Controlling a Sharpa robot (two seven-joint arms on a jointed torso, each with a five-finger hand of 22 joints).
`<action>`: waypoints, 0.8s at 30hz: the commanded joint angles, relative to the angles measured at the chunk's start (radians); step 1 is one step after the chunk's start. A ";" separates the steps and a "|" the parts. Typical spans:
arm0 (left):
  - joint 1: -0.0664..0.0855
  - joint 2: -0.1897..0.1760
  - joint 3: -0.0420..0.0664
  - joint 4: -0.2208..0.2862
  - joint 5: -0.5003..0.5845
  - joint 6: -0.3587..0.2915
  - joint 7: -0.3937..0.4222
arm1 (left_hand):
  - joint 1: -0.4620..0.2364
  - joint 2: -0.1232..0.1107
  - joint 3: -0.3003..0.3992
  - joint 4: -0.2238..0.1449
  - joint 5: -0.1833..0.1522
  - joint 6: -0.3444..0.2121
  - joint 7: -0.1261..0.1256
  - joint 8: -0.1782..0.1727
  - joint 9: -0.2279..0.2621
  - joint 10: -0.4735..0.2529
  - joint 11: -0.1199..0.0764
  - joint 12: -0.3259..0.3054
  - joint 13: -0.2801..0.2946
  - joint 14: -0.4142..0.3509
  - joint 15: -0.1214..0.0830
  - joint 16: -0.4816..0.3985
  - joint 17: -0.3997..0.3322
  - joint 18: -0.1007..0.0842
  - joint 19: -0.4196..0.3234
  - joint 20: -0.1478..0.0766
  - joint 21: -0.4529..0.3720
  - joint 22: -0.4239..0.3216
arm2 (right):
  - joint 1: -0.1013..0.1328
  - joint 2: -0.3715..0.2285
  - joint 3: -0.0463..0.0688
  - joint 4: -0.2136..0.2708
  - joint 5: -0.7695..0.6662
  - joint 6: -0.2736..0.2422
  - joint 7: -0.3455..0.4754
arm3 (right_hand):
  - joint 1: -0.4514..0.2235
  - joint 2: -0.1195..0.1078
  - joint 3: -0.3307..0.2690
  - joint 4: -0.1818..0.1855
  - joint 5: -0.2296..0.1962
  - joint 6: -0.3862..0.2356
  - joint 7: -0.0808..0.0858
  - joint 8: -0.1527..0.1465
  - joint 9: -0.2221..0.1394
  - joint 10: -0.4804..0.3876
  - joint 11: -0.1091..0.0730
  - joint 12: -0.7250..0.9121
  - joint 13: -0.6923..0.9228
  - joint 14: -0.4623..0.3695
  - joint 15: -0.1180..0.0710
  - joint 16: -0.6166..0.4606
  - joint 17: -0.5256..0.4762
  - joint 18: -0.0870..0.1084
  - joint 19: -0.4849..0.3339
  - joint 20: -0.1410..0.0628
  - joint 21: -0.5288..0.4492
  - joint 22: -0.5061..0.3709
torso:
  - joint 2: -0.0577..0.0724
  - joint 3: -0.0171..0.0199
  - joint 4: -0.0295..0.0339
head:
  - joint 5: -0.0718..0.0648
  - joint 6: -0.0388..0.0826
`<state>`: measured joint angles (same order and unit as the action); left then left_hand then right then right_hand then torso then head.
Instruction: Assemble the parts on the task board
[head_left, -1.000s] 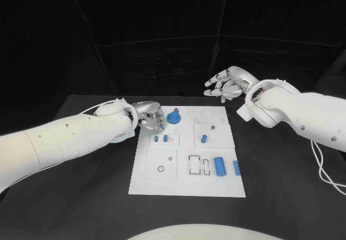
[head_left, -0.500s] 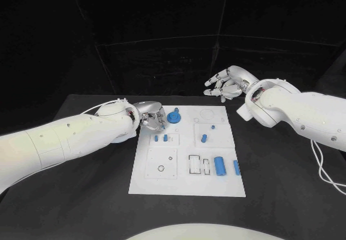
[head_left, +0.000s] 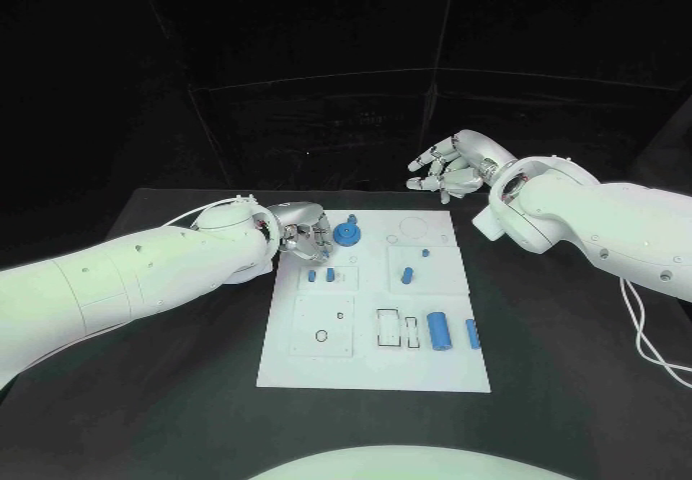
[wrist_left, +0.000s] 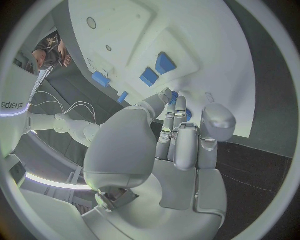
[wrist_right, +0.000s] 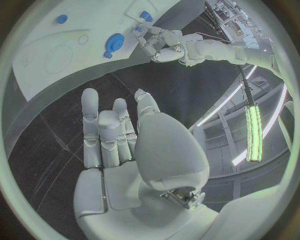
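Little has moved since the earlier frames: we see both hands where they were. Left hand (head_left: 302, 235) sits at the task board's (head_left: 372, 370) far left corner, fingers curled down onto the white surface just beside the round blue part (head_left: 348, 236) (whether it pinches anything, we cannot tell). Two small blue parts (head_left: 320, 276) lie just nearer than its fingertips. Right hand (head_left: 459, 168) hovers beyond the board's far edge, fingers apart, holding nothing.

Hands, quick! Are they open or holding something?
Left hand: at the task board, cannot tell if it holds anything.
Right hand: open, holding nothing.
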<state>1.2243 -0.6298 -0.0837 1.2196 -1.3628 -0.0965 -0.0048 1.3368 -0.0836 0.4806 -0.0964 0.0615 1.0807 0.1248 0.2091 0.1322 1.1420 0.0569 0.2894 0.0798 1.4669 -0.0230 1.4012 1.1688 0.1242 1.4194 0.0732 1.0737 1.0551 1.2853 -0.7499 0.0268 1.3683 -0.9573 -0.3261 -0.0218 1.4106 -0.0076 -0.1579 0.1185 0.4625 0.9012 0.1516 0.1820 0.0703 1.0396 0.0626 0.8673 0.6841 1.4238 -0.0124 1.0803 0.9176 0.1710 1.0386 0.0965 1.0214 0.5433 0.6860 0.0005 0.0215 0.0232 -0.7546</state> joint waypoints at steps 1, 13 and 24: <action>-0.001 0.002 -0.002 -0.005 0.001 0.045 -0.027 | -0.010 0.000 0.005 -0.001 0.001 -0.003 0.005 -0.006 -0.002 -0.005 0.006 -0.007 -0.002 0.030 0.002 -0.001 -0.002 -0.011 0.005 0.003 0.001 0.001 | 0.002 0.000 0.001 0.001 0.003 0.005 0.009 | 0.009 -0.001 0.001 0.005 0.005 -0.003 0.000 0.004 -0.001 -0.004 0.001 0.004 -0.001 -0.003 0.000 -0.006 0.002 0.014 -0.003 0.000 -0.006 -0.001 | 0.000 -0.0003 -0.0003 | -0.001 -0.001; -0.001 0.004 -0.002 -0.010 0.001 0.039 -0.025 | -0.039 -0.034 -0.002 0.003 0.001 -0.082 0.019 -0.070 -0.032 -0.065 0.027 -0.059 -0.015 0.025 0.019 -0.005 -0.018 -0.011 -0.001 0.017 -0.005 0.001 | 0.002 -0.001 0.001 0.001 0.003 0.005 0.009 | 0.009 -0.001 0.001 0.005 0.005 -0.003 0.000 0.004 -0.001 -0.004 0.001 0.004 -0.001 -0.003 0.000 -0.006 0.002 0.014 -0.003 0.000 -0.006 -0.001 | 0.000 -0.0007 0.0006 | -0.003 -0.001; -0.001 -0.009 -0.002 -0.005 0.017 -0.017 -0.011 | -0.039 -0.058 -0.033 -0.003 0.000 -0.145 0.028 -0.119 -0.057 -0.159 0.048 -0.098 -0.015 0.021 0.035 -0.008 -0.034 -0.002 -0.017 0.033 -0.045 -0.033 | 0.002 -0.004 0.001 -0.002 0.003 0.003 0.009 | 0.012 -0.001 0.001 0.006 0.005 -0.004 0.000 0.005 -0.001 -0.005 0.001 0.005 -0.004 -0.004 -0.001 -0.011 -0.003 0.014 -0.002 0.000 -0.008 -0.003 | -0.002 -0.0012 0.0016 | -0.004 -0.001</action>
<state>1.2221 -0.6368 -0.0857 1.2126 -1.3574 -0.0821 -0.0227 1.2960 -0.1329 0.4522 -0.0995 0.0617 0.9411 0.1536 0.0932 0.0765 0.9904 0.1035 0.1974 0.0641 1.4670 0.0059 1.3971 1.1356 0.1242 1.4067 0.1000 1.0340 1.0274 1.2853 -0.7526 0.0268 1.3676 -0.9573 -0.3257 -0.0218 1.4105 -0.0076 -0.1579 0.1185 0.4625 0.9012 0.1516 0.1820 0.0703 1.0396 0.0626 0.8673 0.6818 1.4238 -0.0124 1.0744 0.9165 0.1711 1.0386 0.0965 1.0166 0.5410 0.6850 -0.0004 0.0224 0.0198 -0.7559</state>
